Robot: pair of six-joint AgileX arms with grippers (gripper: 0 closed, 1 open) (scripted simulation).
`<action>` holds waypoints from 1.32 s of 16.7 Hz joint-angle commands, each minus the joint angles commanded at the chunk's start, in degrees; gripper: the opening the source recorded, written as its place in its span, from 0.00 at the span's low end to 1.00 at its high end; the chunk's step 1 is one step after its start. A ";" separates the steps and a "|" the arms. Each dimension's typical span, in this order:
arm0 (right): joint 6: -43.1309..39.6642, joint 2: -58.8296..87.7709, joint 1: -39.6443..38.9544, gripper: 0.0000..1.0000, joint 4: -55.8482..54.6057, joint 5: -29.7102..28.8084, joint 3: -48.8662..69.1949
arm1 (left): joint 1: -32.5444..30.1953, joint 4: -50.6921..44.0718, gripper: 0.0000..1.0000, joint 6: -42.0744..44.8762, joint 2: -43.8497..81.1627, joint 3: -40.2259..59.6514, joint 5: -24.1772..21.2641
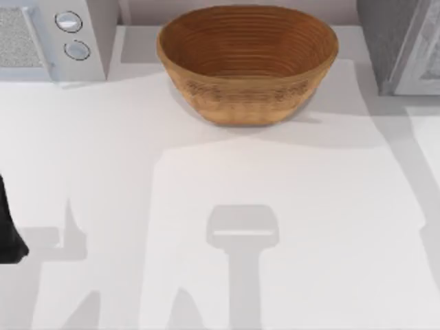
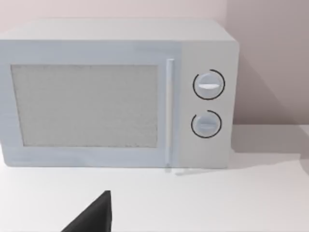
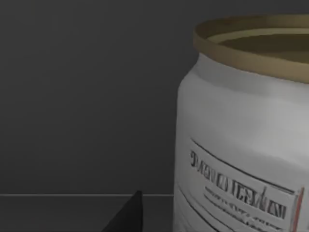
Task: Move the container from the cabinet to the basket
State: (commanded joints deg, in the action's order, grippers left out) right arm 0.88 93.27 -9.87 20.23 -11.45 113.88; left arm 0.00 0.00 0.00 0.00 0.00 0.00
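Observation:
The container (image 3: 241, 145), a white-labelled can with a dull gold rim, stands upright and very close in the right wrist view, against the dark grey inner wall of the cabinet (image 3: 87, 96). A black part of my right gripper (image 3: 129, 216) pokes in beside the can, apart from it. In the top view the cabinet (image 1: 402, 45) stands at the back right with its pale framed door. The brown wicker basket (image 1: 247, 96) sits at the back centre, with nothing in it. My left arm (image 1: 8, 234) rests at the table's left edge; a black part of my left gripper (image 2: 91, 216) faces the microwave.
A white microwave (image 1: 48, 38) with two round knobs stands at the back left, seen front-on as the microwave (image 2: 116, 96) in the left wrist view. The white table (image 1: 227, 261) stretches in front of the basket, crossed by arm shadows.

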 joint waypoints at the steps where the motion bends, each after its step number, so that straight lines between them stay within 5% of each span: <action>1: 0.00 0.00 0.00 0.55 0.00 0.00 0.00 | 0.00 0.00 1.00 0.00 0.00 0.00 0.00; 8: 0.00 0.00 0.00 0.02 0.00 0.00 0.00 | 0.00 0.00 1.00 0.00 0.00 0.00 0.00; 22: -0.03 -6.02 -3.78 0.00 6.71 -4.00 0.81 | 0.00 0.00 1.00 0.00 0.00 0.00 0.00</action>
State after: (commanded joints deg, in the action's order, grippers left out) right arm 0.85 87.25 -13.66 26.94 -15.45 114.69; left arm 0.00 0.00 0.00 0.00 0.00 0.00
